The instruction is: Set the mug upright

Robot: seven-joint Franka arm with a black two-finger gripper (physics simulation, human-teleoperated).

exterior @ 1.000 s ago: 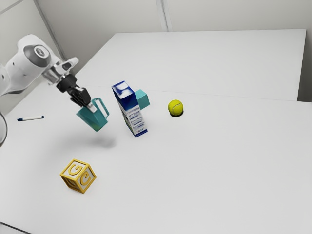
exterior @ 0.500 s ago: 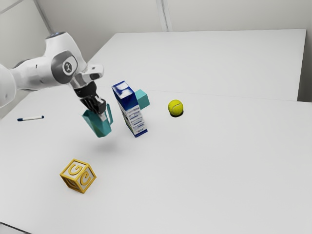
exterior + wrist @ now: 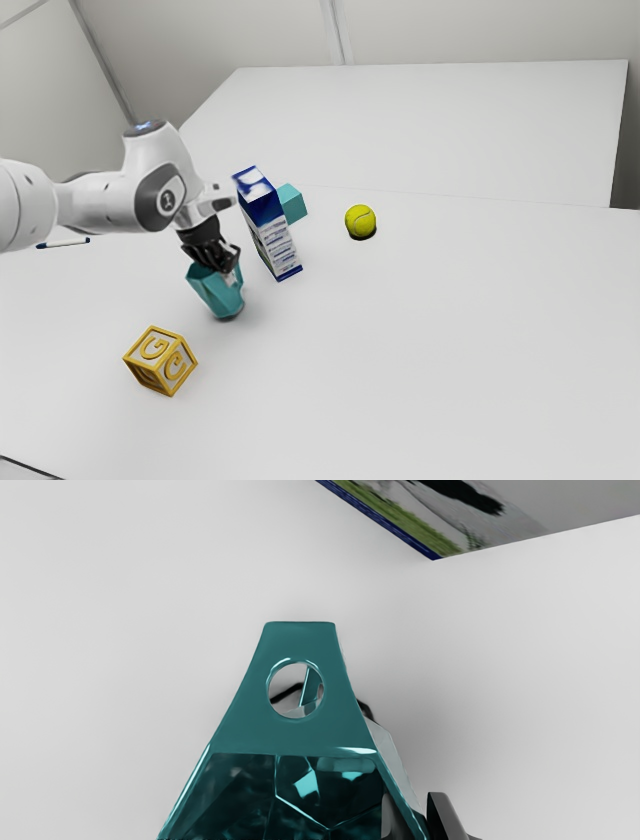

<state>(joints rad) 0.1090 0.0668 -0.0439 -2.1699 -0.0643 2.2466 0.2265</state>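
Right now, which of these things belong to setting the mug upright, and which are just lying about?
Part of the job:
- the teal mug
- the claw, closed on the mug's wall

Just lying about:
- the blue and white carton
- the teal block
- the tennis ball
- the yellow-edged letter block
- the marker

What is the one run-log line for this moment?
end effector: gripping mug wall | mug: roughly upright, mouth up | base contact: unclear | carton: standing nearby

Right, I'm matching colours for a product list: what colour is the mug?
The mug is teal, shown best in the wrist view.
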